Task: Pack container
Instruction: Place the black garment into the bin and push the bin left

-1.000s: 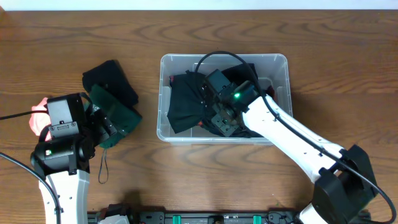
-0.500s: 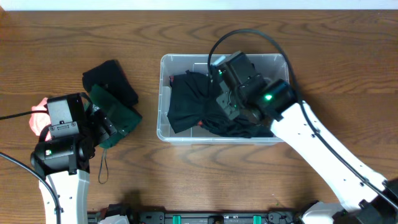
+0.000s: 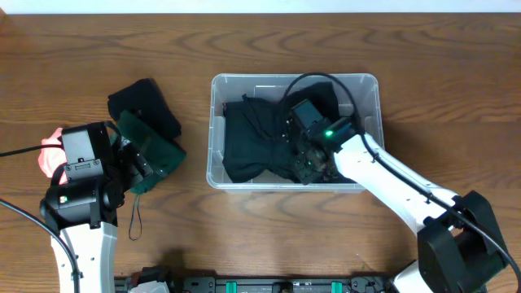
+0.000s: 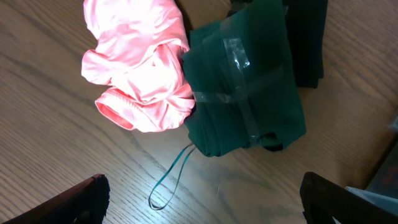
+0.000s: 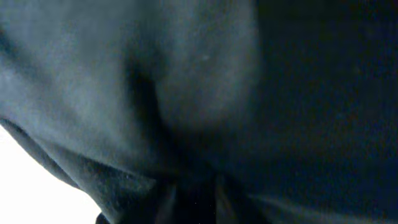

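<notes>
The container [image 3: 213, 130] is a clear plastic bin at the table's middle. A black garment [image 3: 252, 142] fills its left and middle. My right gripper [image 3: 306, 161] is down inside the container near its front wall, buried in the cloth. In the right wrist view dark cloth [image 5: 205, 93] fills the frame, and the fingers [image 5: 194, 198] are out of sight, a little open. My left gripper [image 4: 205, 208] is open and empty, well above the table. It is just in front of a dark green folded garment [image 4: 245, 81] bound with clear tape.
A pink garment [image 4: 140, 68] lies to the left of the green one, and a thin teal cord loop [image 4: 171, 183] lies on the wood. A second black garment [image 3: 146, 106] lies behind the green garment [image 3: 155, 150]. The pink garment also shows in the overhead view [image 3: 47, 155].
My right gripper rose toward the container's back half a second ago, then dropped to its front. The black garment has hardly moved at its left edge. The left arm has not moved.
</notes>
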